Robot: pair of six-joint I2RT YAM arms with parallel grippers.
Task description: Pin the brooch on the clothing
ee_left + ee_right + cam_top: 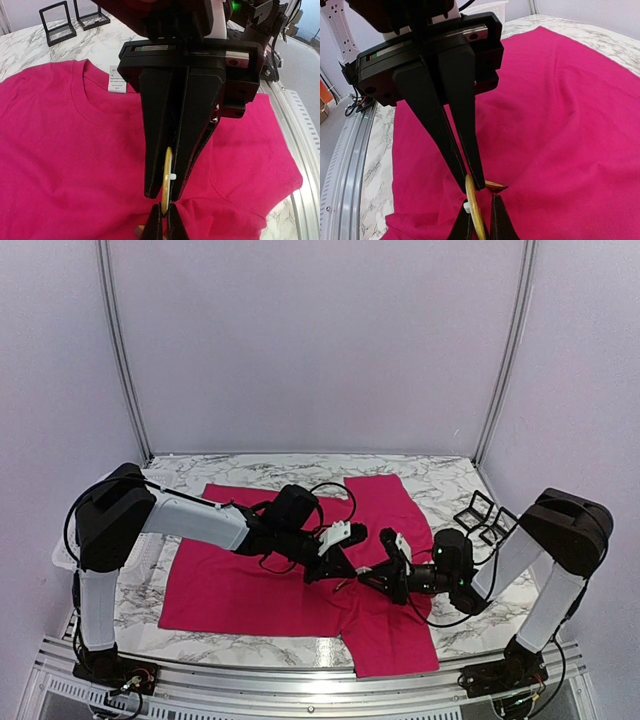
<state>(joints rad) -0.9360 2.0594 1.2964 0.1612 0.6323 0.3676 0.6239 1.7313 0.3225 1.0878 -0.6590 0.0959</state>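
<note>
Right gripper (164,194) is clamping the thin, stiff brooch (167,167) across its faces, left gripper (476,184) pinching its rim; soft clothing (240,590) is bunching beneath, likely yielding when pushed

Brooch (168,172): edge-on, I can't see its face.
Label (118,80): print too small for me to read.

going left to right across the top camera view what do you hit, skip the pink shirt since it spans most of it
left arm's black elbow joint → left gripper → small gold brooch → right gripper → black open square frames → right arm's black elbow joint
</note>
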